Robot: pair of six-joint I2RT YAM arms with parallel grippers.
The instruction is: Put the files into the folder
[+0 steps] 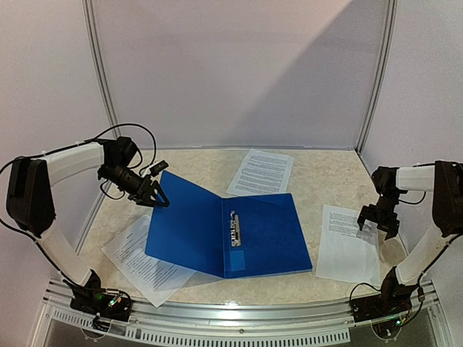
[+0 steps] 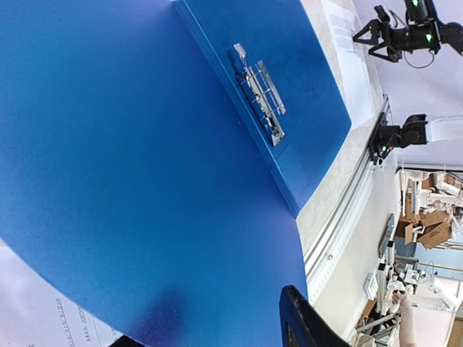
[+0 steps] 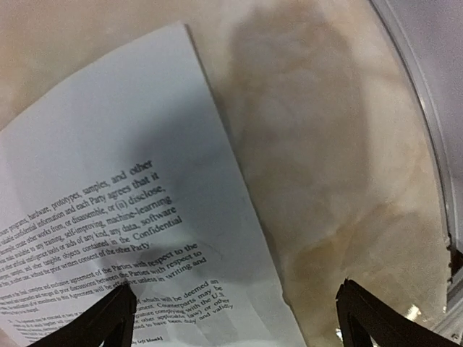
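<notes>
The dark-blue folder (image 1: pixel 239 231) lies spread wide on the table, its metal clip (image 1: pixel 234 230) along the spine. My left gripper (image 1: pixel 154 194) hangs at the far left edge of the left cover, jaws apart and gripping nothing. In the left wrist view the cover (image 2: pixel 159 159) fills the frame beyond the left gripper (image 2: pixel 206 318), and the clip (image 2: pixel 260 90) shows further off. Three printed files lie loose: one behind the folder (image 1: pixel 260 172), one at the right (image 1: pixel 347 242), one partly under the left cover (image 1: pixel 137 256). My right gripper (image 1: pixel 377 220) hovers open over the right sheet's (image 3: pixel 123 188) edge.
Metal rails (image 1: pixel 239 312) run along the near table edge between the arm bases. Pale walls close in the back and both sides. Bare marbled tabletop (image 3: pixel 340 159) shows right of the right sheet.
</notes>
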